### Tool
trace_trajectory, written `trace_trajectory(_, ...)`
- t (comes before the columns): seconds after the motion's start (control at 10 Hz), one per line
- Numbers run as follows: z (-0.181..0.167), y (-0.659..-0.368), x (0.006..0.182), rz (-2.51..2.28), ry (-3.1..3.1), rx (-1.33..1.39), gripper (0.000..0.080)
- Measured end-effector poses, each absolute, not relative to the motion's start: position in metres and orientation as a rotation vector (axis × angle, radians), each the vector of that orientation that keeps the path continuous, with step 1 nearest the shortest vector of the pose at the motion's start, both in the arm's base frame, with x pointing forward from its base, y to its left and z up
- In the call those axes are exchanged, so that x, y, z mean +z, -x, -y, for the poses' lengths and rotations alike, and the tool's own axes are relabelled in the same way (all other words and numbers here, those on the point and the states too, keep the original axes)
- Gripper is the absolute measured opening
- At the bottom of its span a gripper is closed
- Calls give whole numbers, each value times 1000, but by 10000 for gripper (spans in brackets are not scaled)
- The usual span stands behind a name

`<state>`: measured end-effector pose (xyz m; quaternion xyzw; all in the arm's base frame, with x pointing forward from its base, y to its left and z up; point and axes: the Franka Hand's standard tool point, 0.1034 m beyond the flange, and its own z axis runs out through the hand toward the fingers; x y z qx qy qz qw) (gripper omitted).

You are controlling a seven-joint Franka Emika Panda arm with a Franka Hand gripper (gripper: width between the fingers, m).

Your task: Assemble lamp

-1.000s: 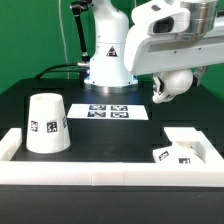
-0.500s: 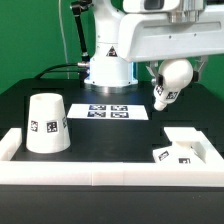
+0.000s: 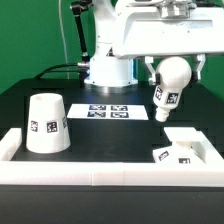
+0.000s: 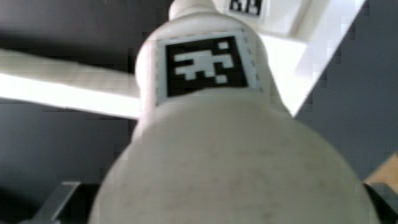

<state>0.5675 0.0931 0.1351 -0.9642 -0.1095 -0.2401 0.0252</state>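
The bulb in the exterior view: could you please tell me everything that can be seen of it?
The bulb is white and smooth, plastic by its look, with a round head and a narrower neck that carries a black-and-white square tag. It is held in the air towards the exterior view's right, head up and neck pointing down, slightly tilted. It is clear of the table and apart from the base. Only the tool touches it, shut on the round head.
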Motion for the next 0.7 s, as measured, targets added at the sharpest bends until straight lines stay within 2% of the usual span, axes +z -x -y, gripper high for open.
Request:
trace_trajectory(0.1,-98,-557,126,353,2987,-687,579)
trace_trajectory(0.3,-98,-585,144,342,2984,-686,579)
trace_trajectory(0.7,-101,-593,146,333,2978,-695,579)
